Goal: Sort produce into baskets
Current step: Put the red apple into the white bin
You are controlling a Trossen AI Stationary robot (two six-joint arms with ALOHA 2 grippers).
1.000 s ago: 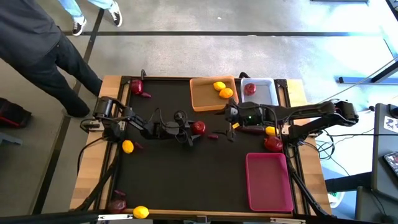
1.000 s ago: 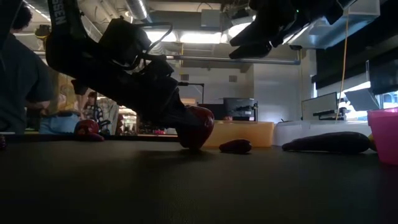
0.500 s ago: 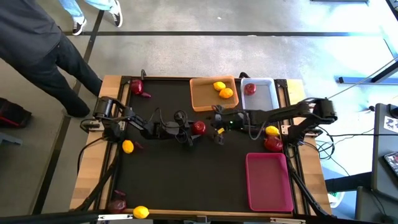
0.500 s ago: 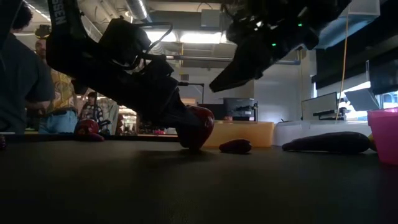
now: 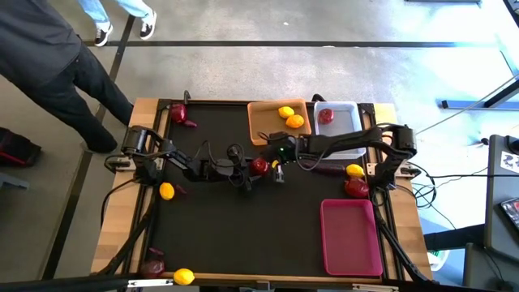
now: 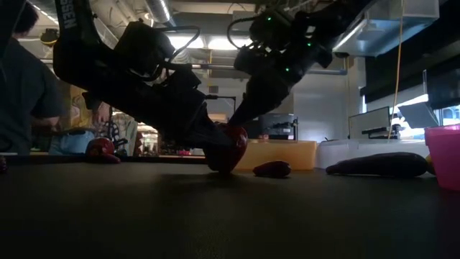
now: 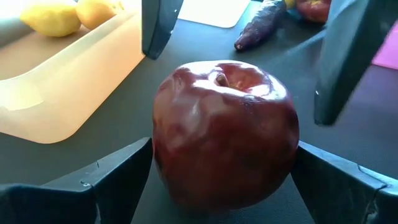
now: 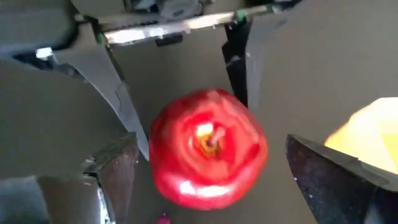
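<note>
A red apple (image 5: 259, 166) rests upright on the black mat at the table's middle, stem up (image 7: 219, 79). My left gripper (image 7: 224, 168) reaches it from the left, with one open finger on each side of it. My right gripper (image 8: 217, 180) comes slanting down from the right, open, its fingers (image 7: 158, 25) just above and astride the apple. The orange basket (image 5: 263, 134) holds a lemon (image 5: 285, 112) and an orange citrus (image 5: 295, 122). The white basket (image 5: 347, 130) holds an apple (image 5: 326, 115). The pink basket (image 5: 350, 239) stands at the near right. My left gripper has its fingertips (image 7: 134, 165) close against the apple's two sides, low down, coming in nearly level from the table's left. I cannot tell whether they touch it. The apple stands on the mat.
Loose produce lies about: a lemon (image 5: 166, 191) at the left, a lemon (image 5: 184, 276) and an apple (image 5: 154, 266) at the near left corner, an apple (image 5: 178, 112) far left, and a lemon (image 5: 354, 170), an apple (image 5: 355, 188) and a purple piece (image 5: 328, 169) at the right. A person stands beyond the far left corner.
My right gripper has moved toward the table's left and down, tipping further downward, from beside the white basket to just over the apple at the middle. It has stayed open. The apple has not moved.
</note>
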